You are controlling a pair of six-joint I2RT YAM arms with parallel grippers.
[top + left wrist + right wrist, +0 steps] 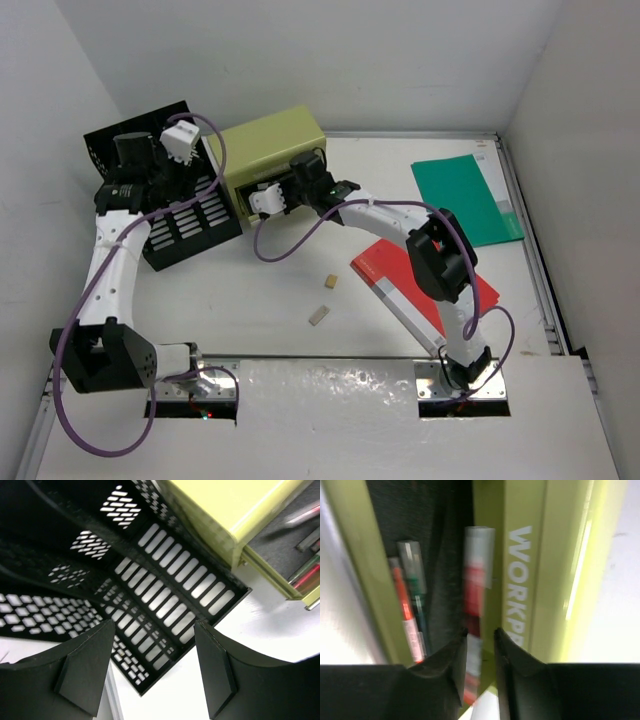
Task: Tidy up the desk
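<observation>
right gripper at the open drawer of the olive box, jaws nearly closed on a blurred red-white marker. left gripper spread wide, empty, above the black mesh tray. desk under both; 2 small blocks lie loose on it.

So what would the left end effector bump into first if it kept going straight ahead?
Most likely the black slotted tray: the open left end effector points at its near corner, with nothing between. Depth is hard to judge.

White walls, corner enclosure, bright even light
</observation>
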